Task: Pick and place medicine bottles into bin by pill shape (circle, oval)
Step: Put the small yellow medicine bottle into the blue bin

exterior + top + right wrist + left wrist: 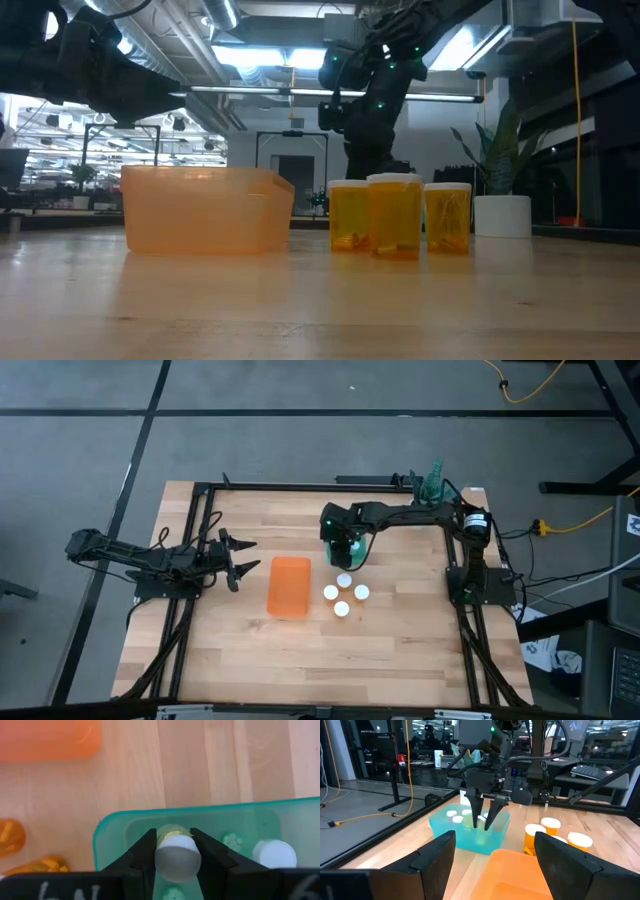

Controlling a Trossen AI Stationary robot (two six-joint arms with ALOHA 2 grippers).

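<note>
Four amber medicine bottles with white caps (344,592) stand upright on the table right of the orange bin (289,586); the low view shows three of them (394,215). The teal bin (470,832) lies beyond them and holds several bottles (455,815). My right gripper (345,547) is over the teal bin, pointing down, shut on one bottle (176,855). My left gripper (238,556) is open and empty, left of the orange bin. My right gripper pinches the bottle between its two fingers at the sides of its white cap (176,862). The fingers (492,812) come from above, pointing down into the teal bin. The bottle is upright, cap up. Whether its base rests on the bin's floor, I cannot tell.
A white plant pot (502,215) stands at the table's far right corner. Dark frame rails (200,520) run along the table's left, right and far sides. Bare wood lies near the front edge (320,670).
</note>
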